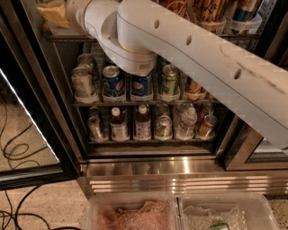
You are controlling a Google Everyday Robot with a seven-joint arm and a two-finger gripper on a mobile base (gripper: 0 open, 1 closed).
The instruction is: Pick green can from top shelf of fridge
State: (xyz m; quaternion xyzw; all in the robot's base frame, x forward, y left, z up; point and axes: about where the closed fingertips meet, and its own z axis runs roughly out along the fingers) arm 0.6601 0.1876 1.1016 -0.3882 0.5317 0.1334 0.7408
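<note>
The fridge [148,168] stands open in front of me, with its ribbed steel base low in the view. Only the front edge of the top shelf [234,35] shows at the upper edge of the view, carrying red and gold cans. My white arm [189,49] crosses it from the right and reaches up to the upper left. The gripper is past the top edge, out of view. The green can is hidden, either behind the arm or above the frame.
The rack below holds a pale can [83,84], blue Pepsi cans [113,83] and a darker green can [169,82]; bottles and cans fill the lowest rack [144,140]. A yellow piece on my arm's wrist shows at the upper left. The glass door [27,130] hangs open at left. Plastic bins [177,211] stand below and cables [13,152] lie on the floor.
</note>
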